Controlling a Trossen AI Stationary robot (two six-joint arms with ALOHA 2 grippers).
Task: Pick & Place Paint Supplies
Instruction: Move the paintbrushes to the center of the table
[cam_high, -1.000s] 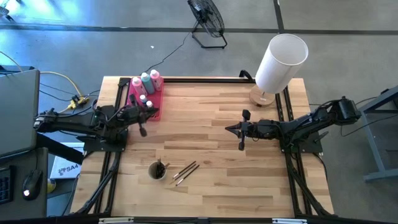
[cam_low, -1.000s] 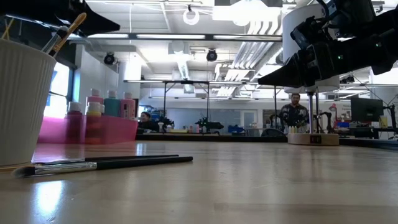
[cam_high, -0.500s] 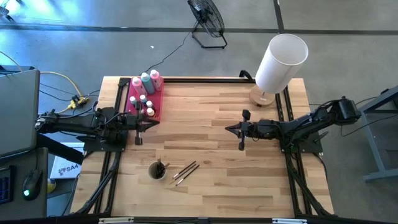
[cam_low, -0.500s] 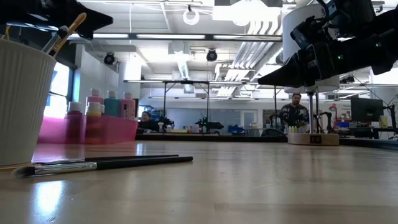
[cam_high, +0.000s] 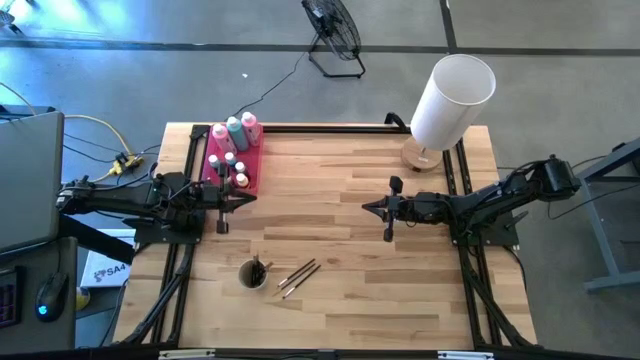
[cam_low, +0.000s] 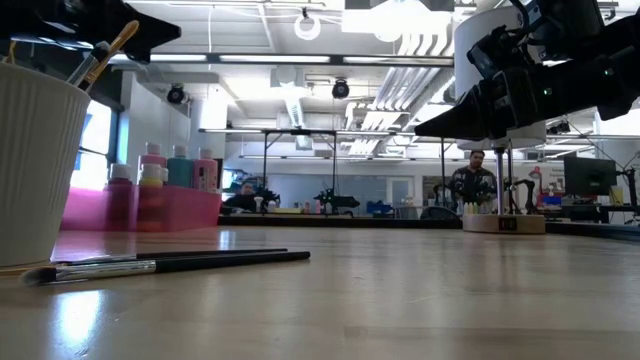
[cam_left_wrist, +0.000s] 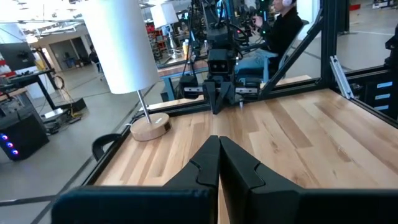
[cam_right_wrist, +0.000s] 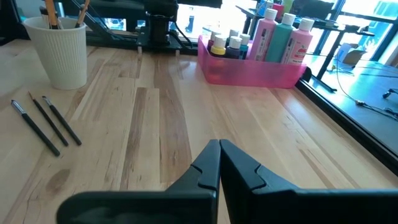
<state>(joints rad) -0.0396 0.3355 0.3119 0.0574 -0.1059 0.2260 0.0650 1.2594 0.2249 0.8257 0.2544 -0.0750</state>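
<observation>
A tall white cylinder lampshade on a round wooden base stands at the far right corner of the pale wooden table. A white ribbed cup holding brushes sits near the front, left of centre, and three thin dark-handled brushes lie loose on the wood just beside it, side by side. Nothing stands between those brushes and either arm.

The pink rectangular tray rests at the far left corner. Inside it, two pink squeeze bottles flank a teal squeeze bottle at the far end, all upright, and the tiny capped paint pots cluster at the near end.

The left gripper hangs just beside the tray's near edge, its jaws pressed together with nothing between them. The right gripper hovers over bare wood near the table's centre, jaws likewise closed and empty.

A second ago the left gripper was over the tray's near end among the pots; it has since shifted slightly toward the front of the table and stopped. The right arm has not moved.
</observation>
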